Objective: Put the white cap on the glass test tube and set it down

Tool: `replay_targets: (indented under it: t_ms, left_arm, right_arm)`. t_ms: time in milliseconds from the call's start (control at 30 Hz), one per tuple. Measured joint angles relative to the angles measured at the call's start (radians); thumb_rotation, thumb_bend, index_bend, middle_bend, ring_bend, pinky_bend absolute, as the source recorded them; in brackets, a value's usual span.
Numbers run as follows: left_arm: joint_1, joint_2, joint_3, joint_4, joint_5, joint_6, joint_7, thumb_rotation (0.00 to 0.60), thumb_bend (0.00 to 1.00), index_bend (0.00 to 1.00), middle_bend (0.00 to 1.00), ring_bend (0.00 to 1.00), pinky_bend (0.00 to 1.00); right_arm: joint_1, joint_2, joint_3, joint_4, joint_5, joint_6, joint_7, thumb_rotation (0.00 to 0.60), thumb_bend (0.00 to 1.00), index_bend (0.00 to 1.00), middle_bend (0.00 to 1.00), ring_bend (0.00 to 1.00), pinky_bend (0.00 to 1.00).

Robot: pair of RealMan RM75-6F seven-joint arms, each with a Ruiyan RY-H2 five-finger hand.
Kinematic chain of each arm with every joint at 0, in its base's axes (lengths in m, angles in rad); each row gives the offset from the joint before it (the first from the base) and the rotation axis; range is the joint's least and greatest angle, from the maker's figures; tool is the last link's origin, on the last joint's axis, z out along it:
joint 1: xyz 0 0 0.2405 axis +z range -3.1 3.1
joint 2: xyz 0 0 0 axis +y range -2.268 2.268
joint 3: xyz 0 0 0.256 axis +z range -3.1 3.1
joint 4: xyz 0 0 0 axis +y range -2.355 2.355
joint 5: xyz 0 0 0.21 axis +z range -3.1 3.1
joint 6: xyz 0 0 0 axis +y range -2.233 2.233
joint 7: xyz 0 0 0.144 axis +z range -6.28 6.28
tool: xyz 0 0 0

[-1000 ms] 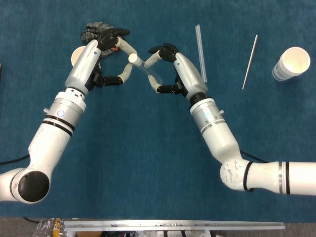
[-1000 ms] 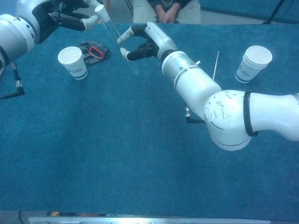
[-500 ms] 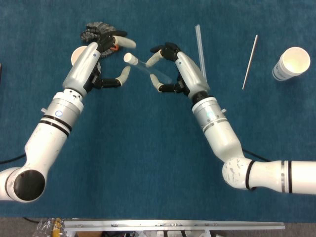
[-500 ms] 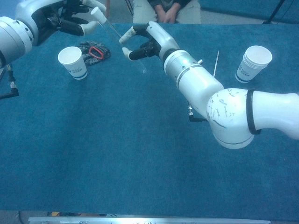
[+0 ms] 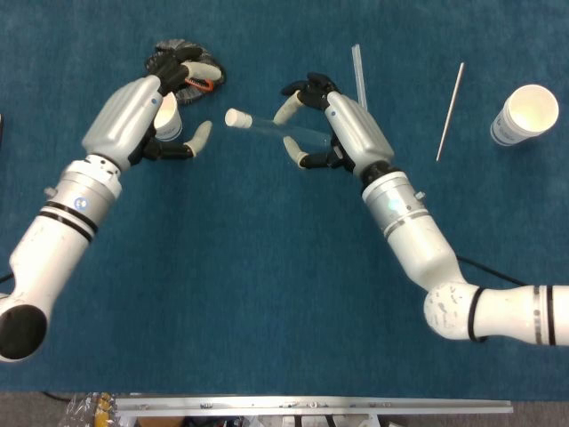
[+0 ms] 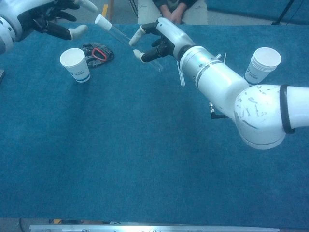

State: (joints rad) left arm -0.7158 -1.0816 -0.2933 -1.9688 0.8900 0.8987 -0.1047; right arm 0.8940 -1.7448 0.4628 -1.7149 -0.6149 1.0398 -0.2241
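My right hand (image 5: 322,124) (image 6: 159,43) holds a clear glass test tube (image 5: 277,130) (image 6: 126,39) above the blue table, tilted. Its white cap (image 5: 236,117) (image 6: 102,21) sits on the end that points toward my left side. My left hand (image 5: 164,111) (image 6: 53,19) hovers apart from the cap with its fingers spread and nothing in them. It is over a white paper cup (image 5: 167,116) (image 6: 75,64).
A black and red object (image 5: 182,62) (image 6: 98,52) lies behind the left cup. A clear tube (image 5: 360,84) and a thin rod (image 5: 450,108) (image 6: 222,66) lie on the cloth to the right. A second white paper cup (image 5: 524,114) (image 6: 262,65) stands at far right.
My left hand let go of the capped end and drew back to the left. My right hand shifted right and tipped the capped tube flatter.
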Motion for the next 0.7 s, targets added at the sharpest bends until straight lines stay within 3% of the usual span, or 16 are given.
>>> replay_targets:
  t_ms: [433,700]
  left_arm:
    - [0.072,0.071,0.029,0.093,0.236,0.016,-0.093,0.517,0.42,0.22,0.06,0.00,0.07]
    - [0.123,0.080,0.056,0.178,0.410,0.107,-0.148,0.517,0.43,0.22,0.06,0.00,0.06]
  right_arm:
    - [0.006,0.119,-0.101,-0.079,0.023,-0.009,-0.128,0.600,0.43,0.69,0.25,0.05,0.18]
    - [0.000,0.130,-0.181,-0.039,0.018,-0.012,-0.165,0.600,0.43,0.69,0.25,0.05,0.18]
